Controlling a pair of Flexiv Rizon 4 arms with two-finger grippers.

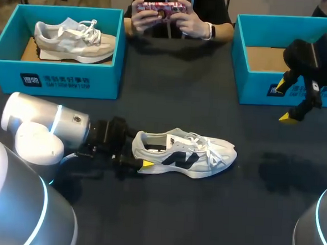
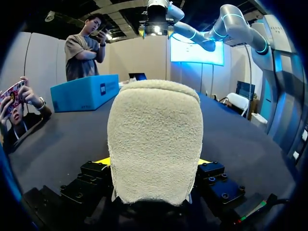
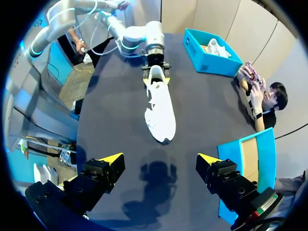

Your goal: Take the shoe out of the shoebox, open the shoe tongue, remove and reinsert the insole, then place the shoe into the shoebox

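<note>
On the left shoebox (image 1: 72,71) front, a white logo (image 1: 31,80) and two print lines (image 1: 67,82) are too small to read. The shoe (image 1: 209,153) bears a dark side emblem (image 1: 178,158).

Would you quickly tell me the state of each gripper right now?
Left gripper: closed on the shoe, at its heel.
Right gripper: open, holding nothing.

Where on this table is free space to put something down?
Bare table: on the near side of the shoe; between the shoe and the right shoebox, under the open right claw; between that box and the left shoebox. Crowded: its heel, gripped by the left claw.
</note>
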